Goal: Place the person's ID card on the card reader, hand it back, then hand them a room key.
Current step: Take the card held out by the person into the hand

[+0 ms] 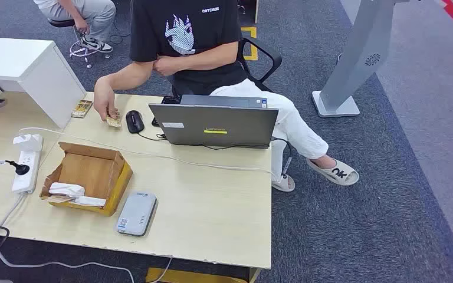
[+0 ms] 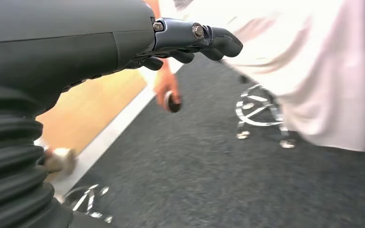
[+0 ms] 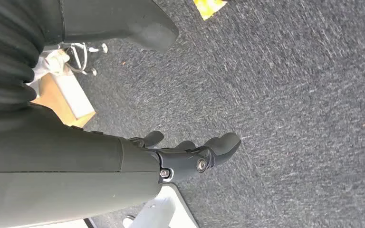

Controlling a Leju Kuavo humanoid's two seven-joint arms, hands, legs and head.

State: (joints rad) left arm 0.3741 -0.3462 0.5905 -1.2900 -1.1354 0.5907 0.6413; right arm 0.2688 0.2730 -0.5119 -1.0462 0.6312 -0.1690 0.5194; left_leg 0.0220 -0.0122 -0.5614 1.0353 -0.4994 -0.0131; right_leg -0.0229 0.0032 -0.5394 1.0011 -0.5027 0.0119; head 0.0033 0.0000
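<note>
Grey carpet is lying under both wrist views, where the left hand (image 2: 190, 45) and right hand (image 3: 190, 154) are hanging spread and holding nothing. From the head view, a person's hand (image 1: 105, 103) is pressing the ID card (image 1: 114, 122) near the table's (image 1: 212, 218) far edge, while the grey card reader (image 1: 135, 214) is sitting near its front edge.

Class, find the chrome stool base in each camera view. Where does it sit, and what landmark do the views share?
Head view: the chrome stool base is near the top left corner, under a seated person.
Left wrist view: it stands right of centre, on the carpet.
Right wrist view: it is near the top left, small and partly hidden.
Shared landmark: the dark grey carpet.
</note>
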